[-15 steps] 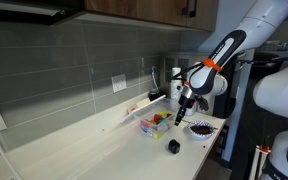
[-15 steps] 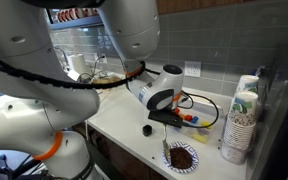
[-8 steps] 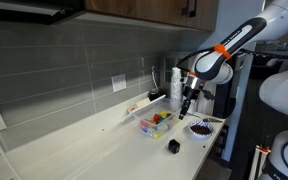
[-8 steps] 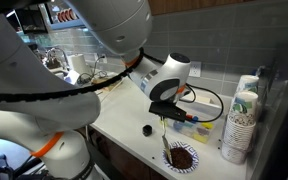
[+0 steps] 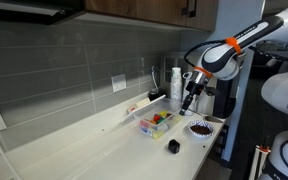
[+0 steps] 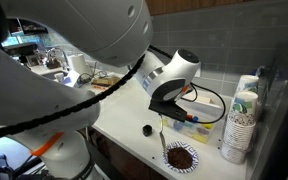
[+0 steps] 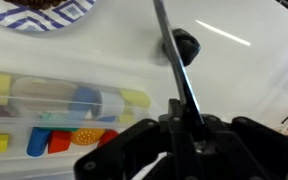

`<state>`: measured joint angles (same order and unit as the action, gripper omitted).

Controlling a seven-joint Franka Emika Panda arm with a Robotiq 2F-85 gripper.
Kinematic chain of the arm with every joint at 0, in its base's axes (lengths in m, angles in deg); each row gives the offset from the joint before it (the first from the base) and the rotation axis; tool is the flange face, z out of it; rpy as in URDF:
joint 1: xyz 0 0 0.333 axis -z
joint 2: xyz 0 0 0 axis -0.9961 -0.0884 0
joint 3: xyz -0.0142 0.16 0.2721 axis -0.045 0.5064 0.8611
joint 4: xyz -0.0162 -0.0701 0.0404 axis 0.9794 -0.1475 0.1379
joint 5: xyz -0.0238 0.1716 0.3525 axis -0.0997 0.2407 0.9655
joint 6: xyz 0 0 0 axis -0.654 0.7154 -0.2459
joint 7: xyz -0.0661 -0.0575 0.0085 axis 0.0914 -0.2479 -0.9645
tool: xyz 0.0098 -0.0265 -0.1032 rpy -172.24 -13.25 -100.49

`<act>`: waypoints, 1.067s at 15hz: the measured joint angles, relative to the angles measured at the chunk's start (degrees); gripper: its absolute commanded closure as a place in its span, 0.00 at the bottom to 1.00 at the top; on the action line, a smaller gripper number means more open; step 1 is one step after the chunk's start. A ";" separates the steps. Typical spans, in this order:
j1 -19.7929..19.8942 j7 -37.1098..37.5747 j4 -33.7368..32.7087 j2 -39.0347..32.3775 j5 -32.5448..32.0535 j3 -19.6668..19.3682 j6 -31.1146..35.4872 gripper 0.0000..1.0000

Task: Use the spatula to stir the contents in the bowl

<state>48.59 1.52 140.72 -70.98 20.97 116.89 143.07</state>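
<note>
Silver slim spatula (image 7: 172, 55) sits clenched in the gripper (image 7: 189, 128) above the counter (image 5: 94, 150), while the bowl (image 6: 195, 162) stands near the counter's front edge beside the clear tub (image 7: 64, 105), so we judge an off-centre descent could catch its rim and spill the contents (image 6: 181, 158).

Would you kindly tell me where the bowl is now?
In an exterior view the bowl sits at the counter's front edge, in front of the clear tub, with the small dark object and the spatula close by.
</note>
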 measured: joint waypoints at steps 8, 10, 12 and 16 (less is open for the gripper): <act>-1.79 -1.34 0.01 -2.56 -1.95 -3.57 4.10 0.99; -3.29 -2.30 0.06 -2.57 -2.01 -5.80 5.89 0.99; -5.12 -2.95 0.08 -2.62 -2.01 -8.13 7.90 0.99; -9.35 -3.75 0.10 -2.98 -2.01 -12.62 12.71 0.99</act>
<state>39.24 -2.23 140.82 -73.96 18.96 104.26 155.79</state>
